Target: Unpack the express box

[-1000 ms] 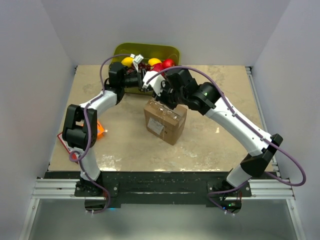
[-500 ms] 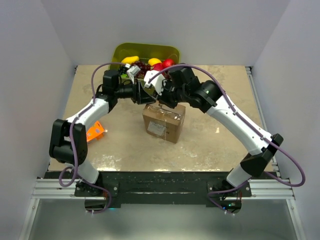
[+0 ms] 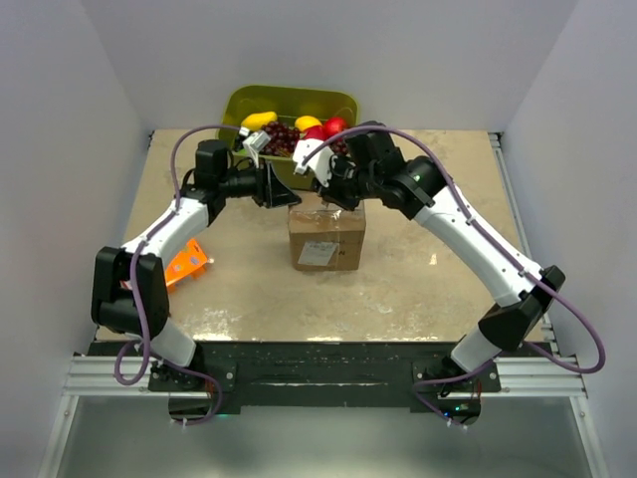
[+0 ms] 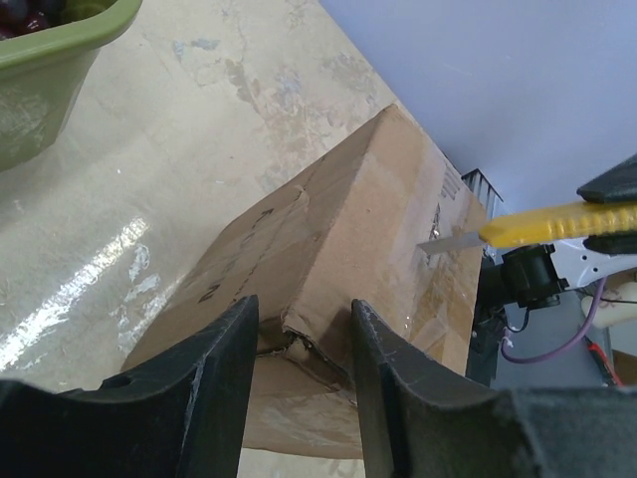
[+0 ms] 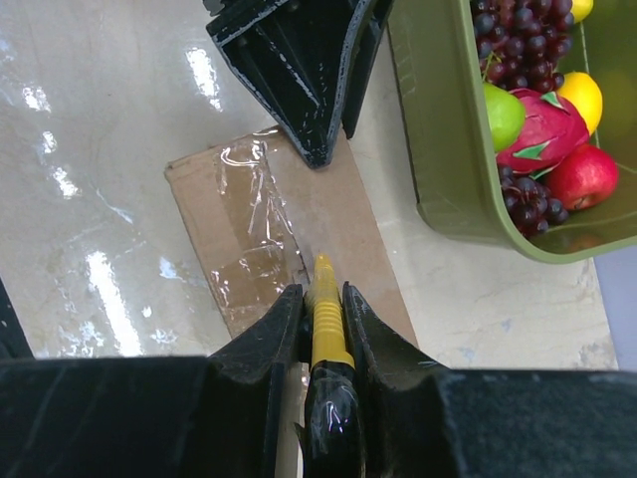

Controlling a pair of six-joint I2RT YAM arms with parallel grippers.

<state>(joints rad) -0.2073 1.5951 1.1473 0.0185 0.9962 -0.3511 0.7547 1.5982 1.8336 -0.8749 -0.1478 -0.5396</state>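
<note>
**A:** Where was the box (image 3: 326, 237), and which arm was nearer to it?

**B:** It stood near the middle of the table (image 3: 438, 289), just in front of the green bin (image 5: 426, 110), with its label facing the arms' bases. Both arms were at its top. The left gripper (image 4: 304, 327) was at the far left corner and the right gripper (image 5: 323, 302) was over the middle of the far edge.

**A:** What were they holding?

**B:** The right one was clamped on a yellow knife (image 5: 325, 334), with the blade out and the tip just over the taped top. The left jaws stood either side of the box's corner. I couldn't tell whether they were pinching the cardboard or only straddling it.

**A:** So what did the cut depend on?

**B:** On how the tape (image 5: 249, 204) lay. From the right wrist it ran lengthwise away from the blade, straight toward the left fingers (image 5: 299, 70) at the other end. I judged the knife lined up with it, and a draw back toward its own arm would follow the tape and move away from those fingers.

**A:** Was there room to move?

**B:** It was tight on the far side, where the bin's wall stood close by. The near side and the right side were open table. The orange package (image 3: 185, 263) lay well off to the left. The box looked light, so I judged the left gripper had to brace it or it might slide.
</note>
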